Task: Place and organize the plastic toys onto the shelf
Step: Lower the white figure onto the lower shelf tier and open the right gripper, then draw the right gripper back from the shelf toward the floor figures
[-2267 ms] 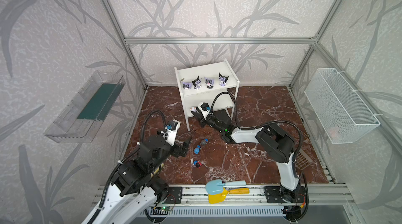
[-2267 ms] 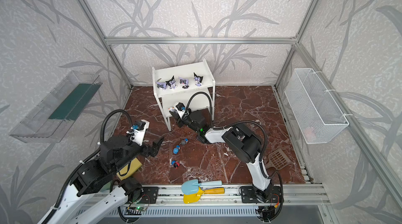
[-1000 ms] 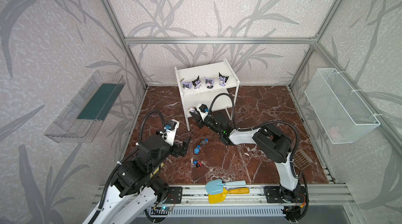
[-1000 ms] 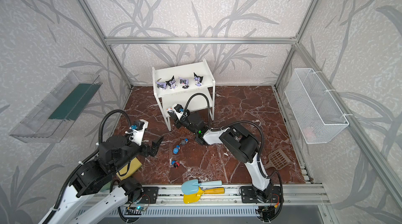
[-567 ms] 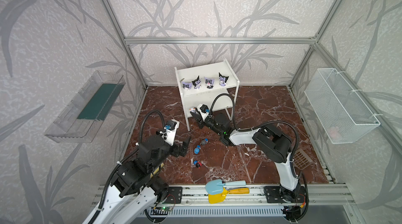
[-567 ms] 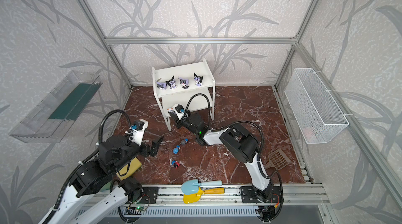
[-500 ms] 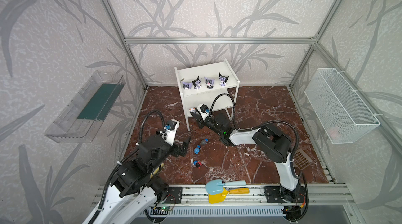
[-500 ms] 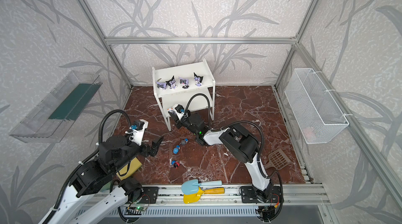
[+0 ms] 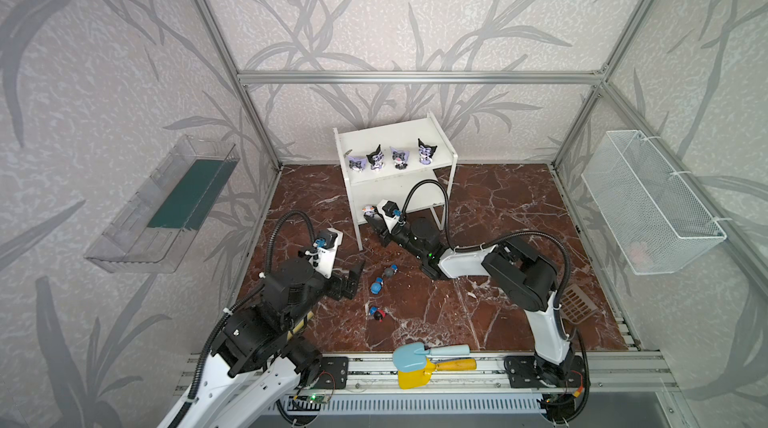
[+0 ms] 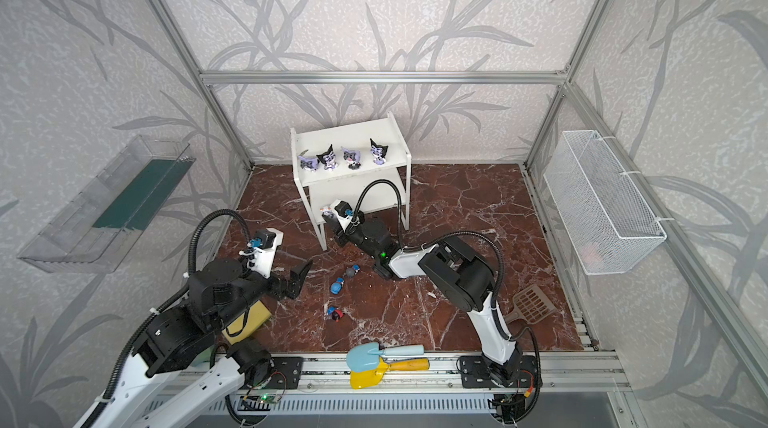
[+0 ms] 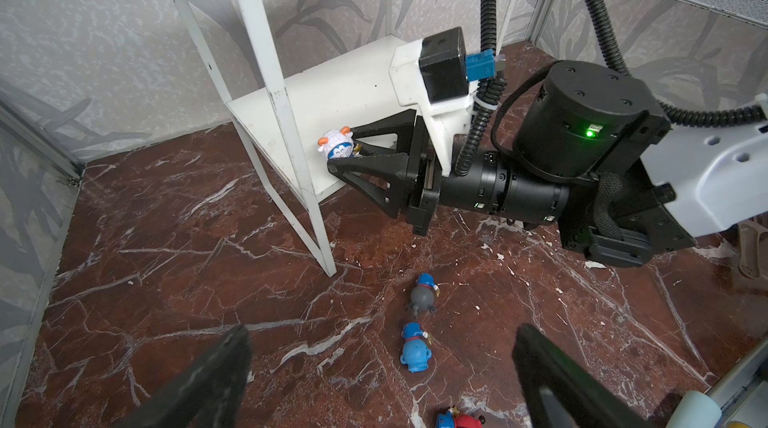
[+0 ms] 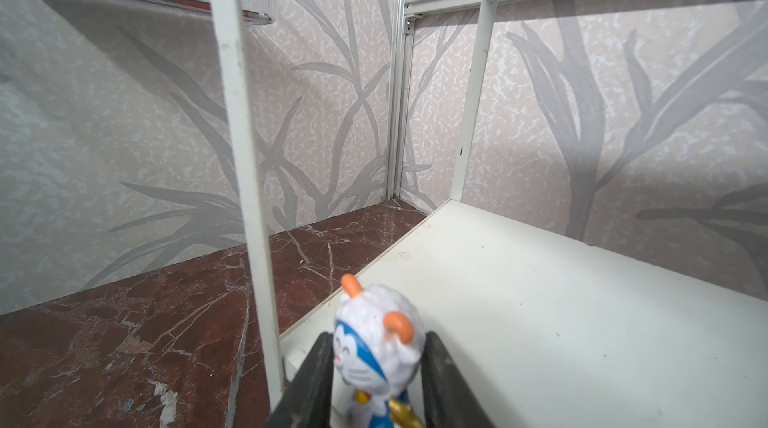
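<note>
Your right gripper (image 11: 343, 149) reaches in low from the front and grasps the white toy (image 12: 378, 334), one finger against each side as far as the right wrist view shows. How hard it presses, you cannot tell. The toy stands upright on the lower board (image 12: 540, 301) of the shelf (image 9: 395, 133), at its front corner. It is just beside the front leg (image 12: 245, 156) and close to the board's edge.

That corner is what your next move turns on. The leg stands just outside one finger, so I would open only a little and draw straight back along the gripper's own line. A sideways swing risks knocking the leg or tipping the toy off the edge.

Four purple toys (image 9: 399, 158) stand in a row on the top board. Three more lie on the worktop (image 9: 498, 205): grey (image 9: 389, 271), blue (image 9: 377, 286) and red (image 9: 378, 314).

Your left gripper (image 10: 297, 278) is spread wide and empty, hanging just beside the grey and blue ones, so it is the nearer arm for them. Both lie on their sides, long axes roughly along its reach. Its fingers therefore flank them across the narrow way. The red one lies nearer the front rail.
</note>
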You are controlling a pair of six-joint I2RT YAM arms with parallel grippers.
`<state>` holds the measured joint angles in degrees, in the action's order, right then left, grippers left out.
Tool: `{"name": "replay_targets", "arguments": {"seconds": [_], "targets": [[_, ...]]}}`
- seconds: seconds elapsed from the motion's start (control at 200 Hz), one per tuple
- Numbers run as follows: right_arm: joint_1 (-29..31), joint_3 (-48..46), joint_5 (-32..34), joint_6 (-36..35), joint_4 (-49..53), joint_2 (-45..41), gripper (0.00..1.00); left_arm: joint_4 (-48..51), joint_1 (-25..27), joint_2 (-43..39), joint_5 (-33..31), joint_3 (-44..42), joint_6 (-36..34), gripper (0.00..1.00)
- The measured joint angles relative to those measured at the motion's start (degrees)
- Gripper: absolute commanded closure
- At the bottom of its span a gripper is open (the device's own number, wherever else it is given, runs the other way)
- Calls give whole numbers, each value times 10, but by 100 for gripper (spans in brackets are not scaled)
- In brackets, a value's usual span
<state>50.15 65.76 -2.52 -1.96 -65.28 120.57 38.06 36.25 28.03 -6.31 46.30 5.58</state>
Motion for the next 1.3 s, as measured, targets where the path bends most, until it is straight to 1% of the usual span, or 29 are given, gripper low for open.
{"name": "replay_targets", "arguments": {"seconds": [0.43,0.955,1.3], "targets": [[2,-1,1,0,-1,0,60,0,-2,0,2,0,0,0],[2,-25,5,-9,-25,-3,55,-1,-3,0,4,0,0,1],[1,-37,9,-11,-27,-8,55,-4,-3,-1,4,0,0,1]]}}
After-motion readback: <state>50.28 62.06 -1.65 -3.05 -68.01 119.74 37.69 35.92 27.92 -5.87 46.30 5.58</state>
